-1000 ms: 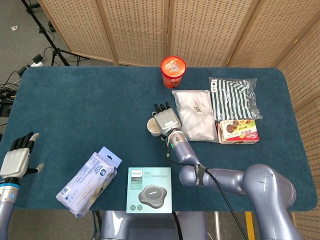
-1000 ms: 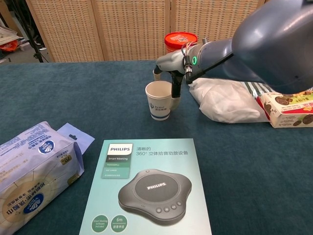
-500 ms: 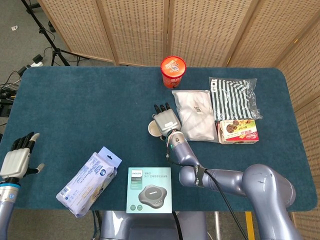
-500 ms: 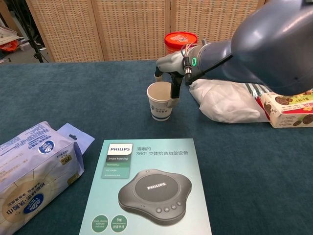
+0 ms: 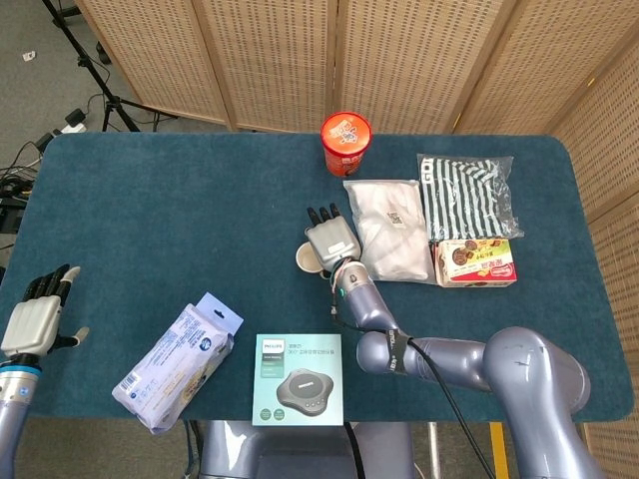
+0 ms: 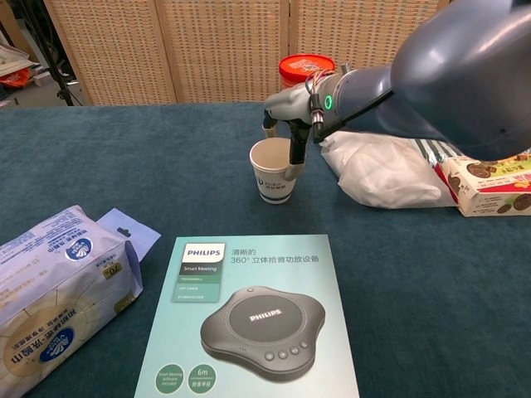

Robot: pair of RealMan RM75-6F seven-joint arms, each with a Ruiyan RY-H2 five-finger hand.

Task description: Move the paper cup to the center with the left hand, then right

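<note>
**Paper cup held at table centre by the right hand**

The paper cup (image 6: 274,172) is seen upright on the blue tablecloth (image 5: 180,210), clasped by the right hand (image 6: 292,137), whose fingers (image 6: 295,157) are wrapped down over the cup's far rim and right wall. The grip is taken from the cup's right side, presumably so that the cup can be slid or lifted toward the robot's right without being tipped. In the head view the cup (image 5: 305,257) is partly hidden by the right hand (image 5: 331,240), most of its opening showing to the left. Just to the right of that hand a white plastic bag (image 5: 387,228) is laid, and beyond the fingertips a red-lidded tub (image 5: 345,141) stands. The left hand (image 5: 36,309) is parked well apart at the near left table edge, fingers spread and nothing held. The first stage is judged complete, the second stage in hand.
</note>
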